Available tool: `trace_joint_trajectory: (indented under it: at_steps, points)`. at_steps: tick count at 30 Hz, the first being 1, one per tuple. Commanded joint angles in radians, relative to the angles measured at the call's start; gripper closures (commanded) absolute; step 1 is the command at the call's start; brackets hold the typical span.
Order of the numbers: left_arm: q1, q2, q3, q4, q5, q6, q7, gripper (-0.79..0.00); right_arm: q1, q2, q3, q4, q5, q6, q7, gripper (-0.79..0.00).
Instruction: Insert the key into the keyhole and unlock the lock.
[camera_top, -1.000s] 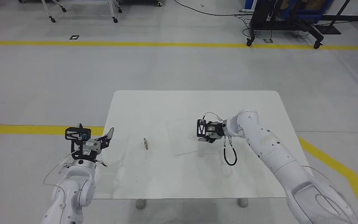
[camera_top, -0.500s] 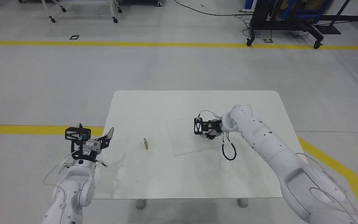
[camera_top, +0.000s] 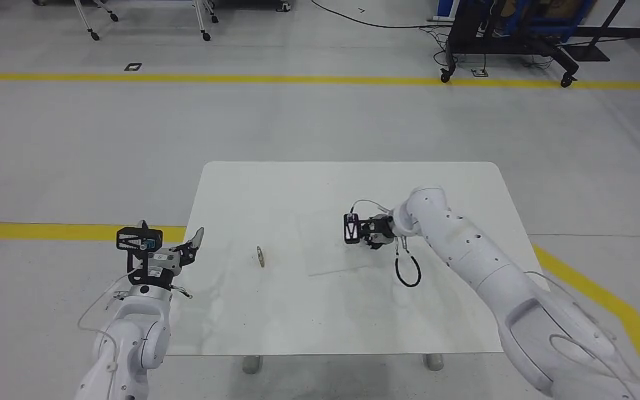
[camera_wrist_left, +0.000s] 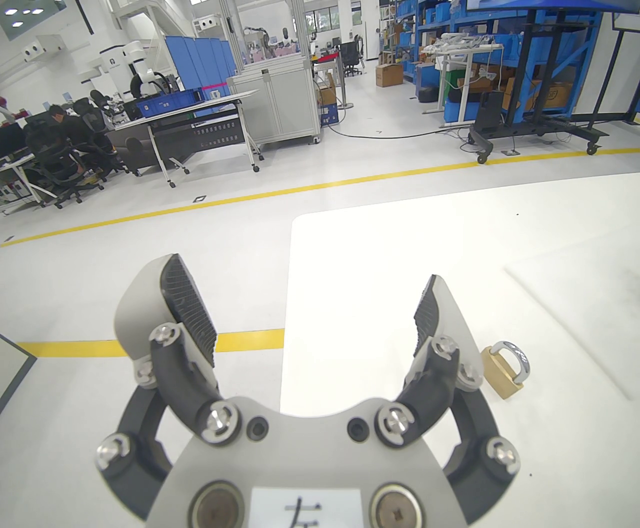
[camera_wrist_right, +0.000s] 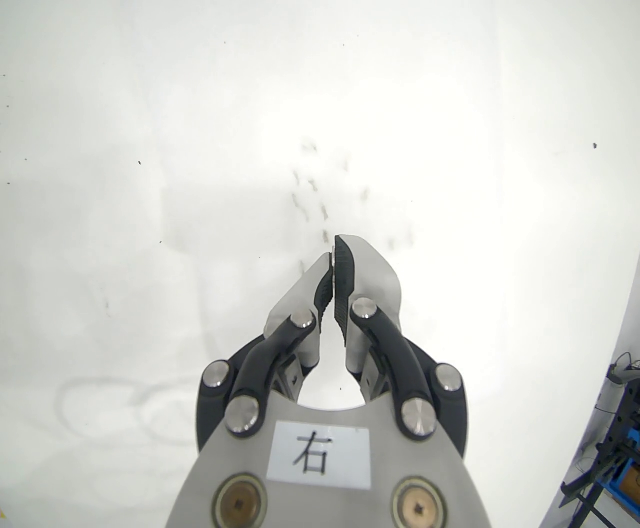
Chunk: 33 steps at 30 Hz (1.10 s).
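Note:
A brass padlock (camera_top: 260, 256) with a silver shackle lies on the left part of the white table (camera_top: 280, 190); the left wrist view shows the padlock (camera_wrist_left: 505, 370) lying just beyond one fingertip. My left gripper (camera_top: 188, 248) hovers open at the table's left edge, a short way left of the lock, with nothing between its fingers (camera_wrist_left: 190, 305). Near the table's middle, my right gripper (camera_top: 351, 228) is held low over the surface. Its pads (camera_wrist_right: 345, 280) are pressed together on a thin metal sliver (camera_wrist_right: 332, 248), apparently the key seen edge-on.
A thin translucent mat (camera_top: 335, 250) lies flat on the table under the right gripper; its corner (camera_wrist_left: 575, 310) lies beyond the padlock. A black cable loop (camera_top: 406, 272) hangs from the right arm. Open floor with yellow lines surrounds the table.
My right gripper has shifted slightly left and toward the table's far side, and has closed. The left arm and the padlock have not moved.

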<state>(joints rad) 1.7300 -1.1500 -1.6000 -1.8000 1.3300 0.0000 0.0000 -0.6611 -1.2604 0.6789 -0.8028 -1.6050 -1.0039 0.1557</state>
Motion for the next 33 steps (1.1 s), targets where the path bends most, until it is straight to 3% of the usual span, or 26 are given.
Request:
trace_joint_trajectory:
  at_steps: [1, 8, 14, 20, 33]
  points:
    - [0.0, 0.0, 0.0, 0.0, 0.0, 0.0, 0.0, -0.785, -0.006, 0.007, 0.008, -0.013, -0.005, -0.005, -0.023, 0.0]
    - [0.0, 0.0, 0.0, 0.0, 0.0, 0.0, 0.0, -0.785, -0.063, 0.064, 0.078, -0.105, -0.016, -0.008, -0.185, 0.0]
    - [0.0, 0.0, 0.0, 0.0, 0.0, 0.0, 0.0, -0.785, -0.177, 0.137, 0.192, -0.212, 0.05, -0.008, -0.455, 0.0]
    - [0.0, 0.0, 0.0, 0.0, 0.0, 0.0, 0.0, -0.785, -0.324, 0.217, 0.227, -0.303, 0.254, -0.008, -0.747, 0.0]
    - [0.001, 0.0, 0.004, -0.001, -0.009, -0.01, -0.001, -0.785, -0.324, 0.217, 0.227, -0.303, 0.254, -0.008, -0.747, 0.0]
